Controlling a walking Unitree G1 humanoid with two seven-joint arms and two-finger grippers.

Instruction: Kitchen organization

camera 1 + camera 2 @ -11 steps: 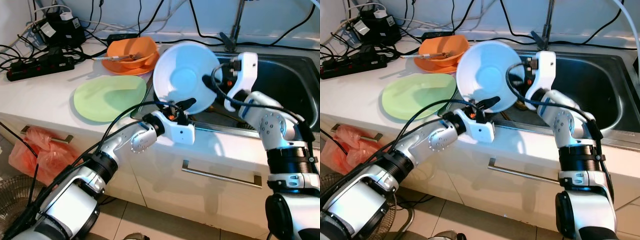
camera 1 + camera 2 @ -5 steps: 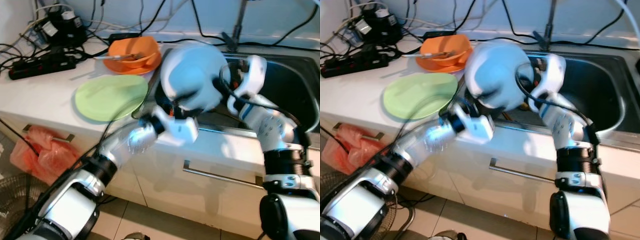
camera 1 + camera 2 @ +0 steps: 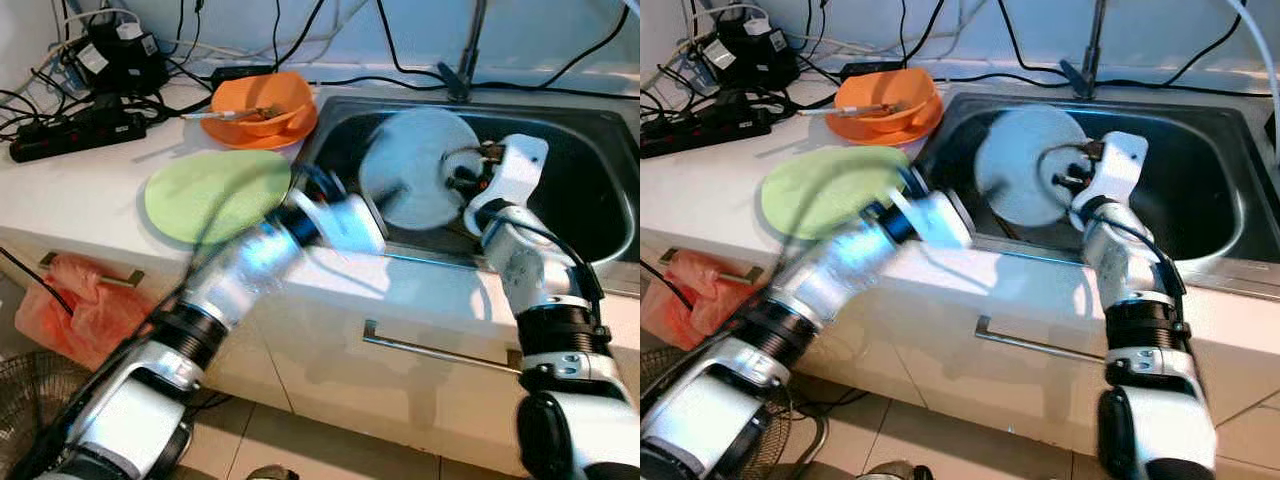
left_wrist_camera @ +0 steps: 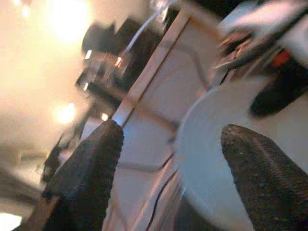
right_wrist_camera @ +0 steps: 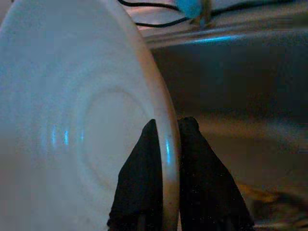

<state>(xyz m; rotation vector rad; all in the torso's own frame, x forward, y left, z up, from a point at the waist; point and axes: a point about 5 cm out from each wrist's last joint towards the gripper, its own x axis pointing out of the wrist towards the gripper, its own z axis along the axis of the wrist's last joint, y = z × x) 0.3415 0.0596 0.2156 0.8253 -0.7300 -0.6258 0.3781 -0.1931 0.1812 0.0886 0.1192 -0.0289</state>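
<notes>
Pinching white plate (image 5: 72, 120) rim, right fingers (image 5: 202, 178)

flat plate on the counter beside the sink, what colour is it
Light green: the flat round plate lies on the white counter, seen best in the right eye view.

A glossy white plate (image 5: 72, 125) gleams above a dull stainless-steel sink (image 3: 1200, 190); nearby, a matt green plate (image 3: 215, 192) and a smooth orange plastic bowl (image 3: 262, 105) rest on the smooth white table (image 3: 80, 190).
</notes>
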